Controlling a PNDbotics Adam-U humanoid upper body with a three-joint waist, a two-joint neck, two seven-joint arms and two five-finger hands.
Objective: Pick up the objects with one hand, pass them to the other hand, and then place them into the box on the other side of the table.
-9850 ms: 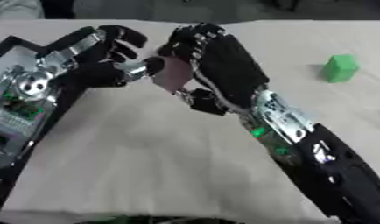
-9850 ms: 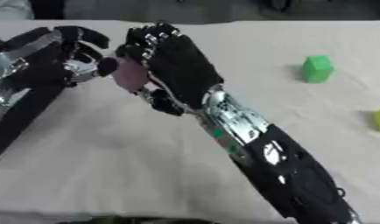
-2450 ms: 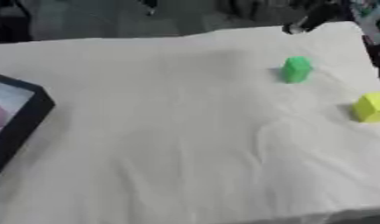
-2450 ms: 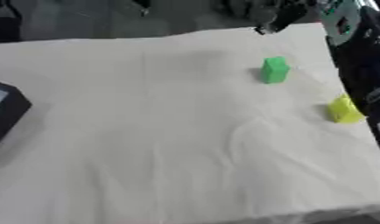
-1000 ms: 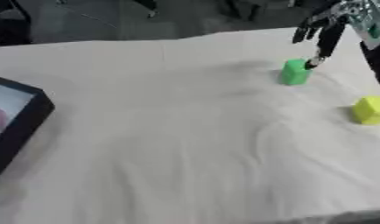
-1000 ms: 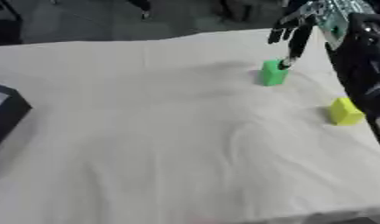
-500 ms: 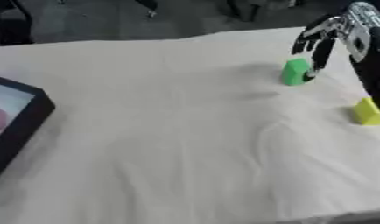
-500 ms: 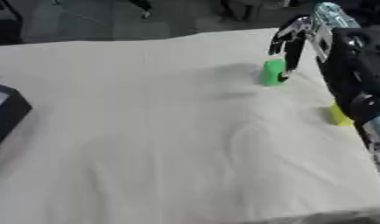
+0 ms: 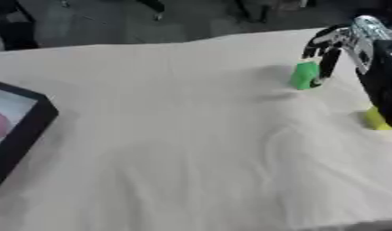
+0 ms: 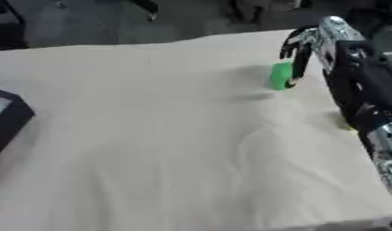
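A cream cloth is covering the worktop (image 9: 175, 135), wrinkling toward 4 o'clock. The black box (image 9: 25, 131) is sitting at the 9 o'clock edge, something pink showing inside. The right hand (image 9: 341, 45) is reaching in at 2 o'clock, fingers (image 9: 326, 67) hanging down, relaxed, against the green block (image 9: 305, 76) without clasping it. The yellow block (image 9: 376, 120) is lying at 3 o'clock, partly hidden by the arm.
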